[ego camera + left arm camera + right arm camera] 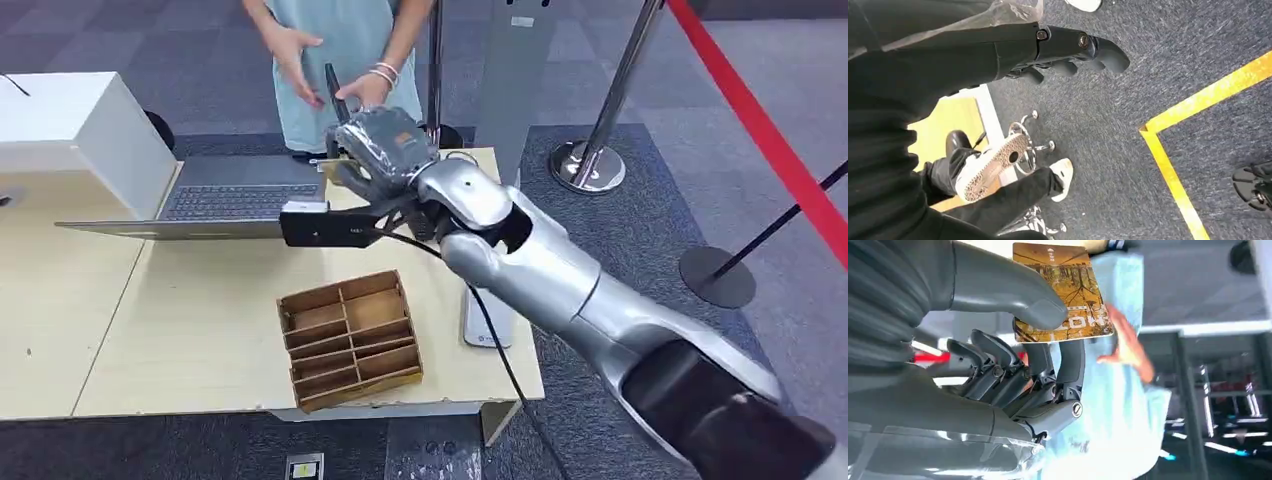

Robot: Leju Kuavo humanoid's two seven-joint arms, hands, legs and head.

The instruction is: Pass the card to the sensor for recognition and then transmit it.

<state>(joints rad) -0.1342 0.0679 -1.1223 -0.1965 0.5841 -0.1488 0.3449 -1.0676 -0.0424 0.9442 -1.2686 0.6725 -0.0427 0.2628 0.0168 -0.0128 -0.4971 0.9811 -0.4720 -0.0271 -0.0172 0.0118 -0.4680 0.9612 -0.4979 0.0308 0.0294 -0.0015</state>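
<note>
While the right hand point(1013, 365) pinches the card point(1063, 292) between its thick thumb and a dark finger, the other fingers curl loose below it. Nearest to the robot, on its side of the card, a brown wooden box with slots point(350, 338) sits on the table point(200, 330), and a small white device lies to the right of it. The card is held up above the far edge of the table, past the laptop point(230, 200). Just beyond the card a person's hand point(365, 90) is held open. The card looks thin, light and stiff, with a smooth, slippery face, so I think it is best held flat by one edge. The left hand point(1068, 50) hangs over the floor with its fingers open, holding nothing.
</note>
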